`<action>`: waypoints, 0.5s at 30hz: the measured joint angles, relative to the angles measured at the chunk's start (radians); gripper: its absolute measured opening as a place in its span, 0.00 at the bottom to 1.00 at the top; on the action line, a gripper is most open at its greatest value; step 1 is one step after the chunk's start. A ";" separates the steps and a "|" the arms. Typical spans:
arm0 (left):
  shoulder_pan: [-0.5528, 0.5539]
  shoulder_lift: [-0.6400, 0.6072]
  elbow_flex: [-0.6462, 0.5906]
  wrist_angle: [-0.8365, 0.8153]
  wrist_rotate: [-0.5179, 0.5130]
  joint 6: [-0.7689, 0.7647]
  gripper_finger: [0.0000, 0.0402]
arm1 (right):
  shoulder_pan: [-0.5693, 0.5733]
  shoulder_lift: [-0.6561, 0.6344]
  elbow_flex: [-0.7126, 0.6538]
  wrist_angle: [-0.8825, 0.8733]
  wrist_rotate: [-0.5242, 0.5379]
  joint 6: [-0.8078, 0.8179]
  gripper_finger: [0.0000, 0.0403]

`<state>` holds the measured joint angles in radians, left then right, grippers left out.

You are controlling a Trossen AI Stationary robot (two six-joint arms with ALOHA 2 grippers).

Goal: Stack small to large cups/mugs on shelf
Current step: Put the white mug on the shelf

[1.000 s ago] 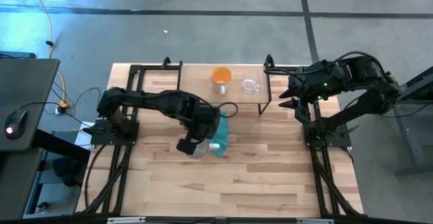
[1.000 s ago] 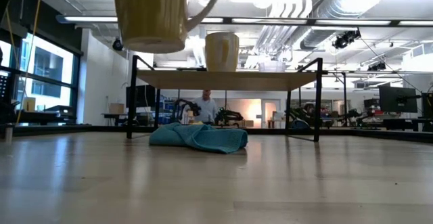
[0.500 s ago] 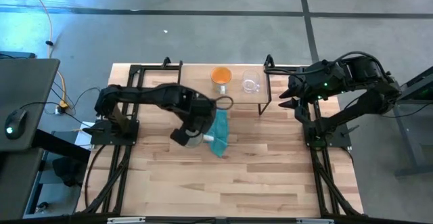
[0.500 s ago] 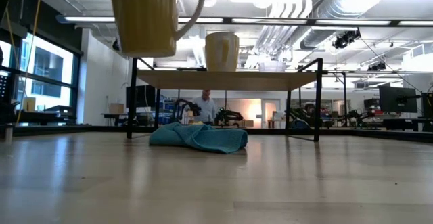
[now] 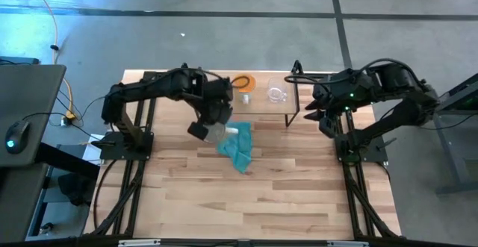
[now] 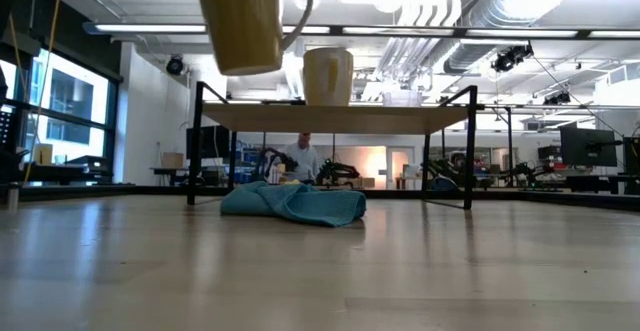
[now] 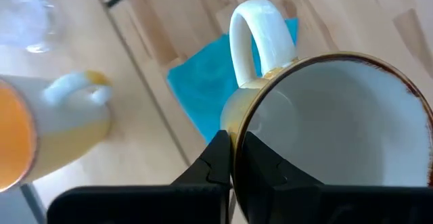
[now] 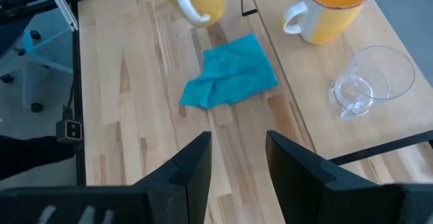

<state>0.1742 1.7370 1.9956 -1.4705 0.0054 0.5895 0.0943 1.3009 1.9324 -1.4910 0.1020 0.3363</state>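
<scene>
Currently the left pincer (image 7: 233, 160) is clamped on the rim of the large cream mug (image 6: 245, 19), one finger inside and one outside, carrying it in the air above the worktop (image 5: 299, 195) near the shelf's (image 6: 340, 117) left end, with the teal cloth (image 5: 237, 147) on the worktop below. On the shelf the orange mug (image 8: 331, 7) and the clear glass cup (image 8: 371, 80) stand side by side, apart, leaving room at the left for the largest vessel. The right pincer (image 8: 237, 160) waits beside the shelf's right end with its fingers apart, clear of the carrying path.
</scene>
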 joint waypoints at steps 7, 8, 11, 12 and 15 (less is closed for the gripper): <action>0.016 0.000 0.041 0.019 0.121 -0.018 0.01 | 0.000 0.031 0.000 0.000 0.000 -0.002 0.33; 0.008 0.000 0.041 0.013 0.125 -0.023 0.01 | 0.000 0.033 0.000 0.000 0.000 -0.003 0.33; -0.010 0.000 0.041 0.020 0.141 -0.050 0.01 | 0.000 0.036 0.000 0.000 0.000 -0.003 0.33; -0.015 0.000 0.041 0.026 0.143 -0.061 0.01 | 0.000 0.036 -0.001 0.002 0.000 -0.004 0.33; -0.018 0.000 0.041 0.033 0.136 -0.089 0.01 | 0.000 0.036 -0.001 0.017 0.000 -0.015 0.33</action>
<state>0.1566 1.7370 2.0361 -1.4374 0.1414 0.5002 0.0940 1.3369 1.9316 -1.4742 0.1020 0.3211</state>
